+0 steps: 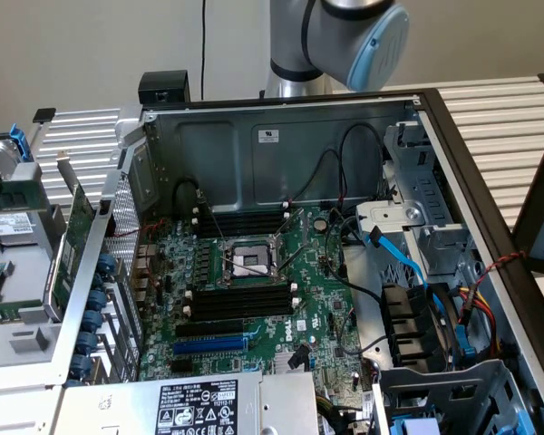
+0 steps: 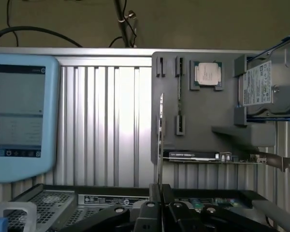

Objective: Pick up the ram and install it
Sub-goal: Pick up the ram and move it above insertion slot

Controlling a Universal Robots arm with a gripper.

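In the wrist view my gripper (image 2: 160, 203) is shut on the ram (image 2: 160, 140). The ram shows edge-on as a thin pale strip rising from between the black fingers (image 2: 150, 212). It hangs in front of the grey parts tray (image 2: 198, 111), above the near edge of the computer case (image 2: 111, 200). In the exterior view the open case shows the green motherboard (image 1: 317, 299). Black memory slots (image 1: 240, 299) lie below the CPU socket (image 1: 249, 258), and more slots (image 1: 245, 222) lie above it. The arm's joint (image 1: 344, 36) appears, high behind the case, and part of the black gripper shows at the left edge.
The tray holds a CPU (image 2: 207, 74), a hard drive (image 2: 268, 82) and a large expansion card (image 2: 203, 156) with a metal bracket. A blue-framed screen (image 2: 19, 116) stands beside the tray. Inside the case are blue and black cables (image 1: 403, 263), drive bays (image 1: 417, 217) and a power supply (image 1: 199, 403).
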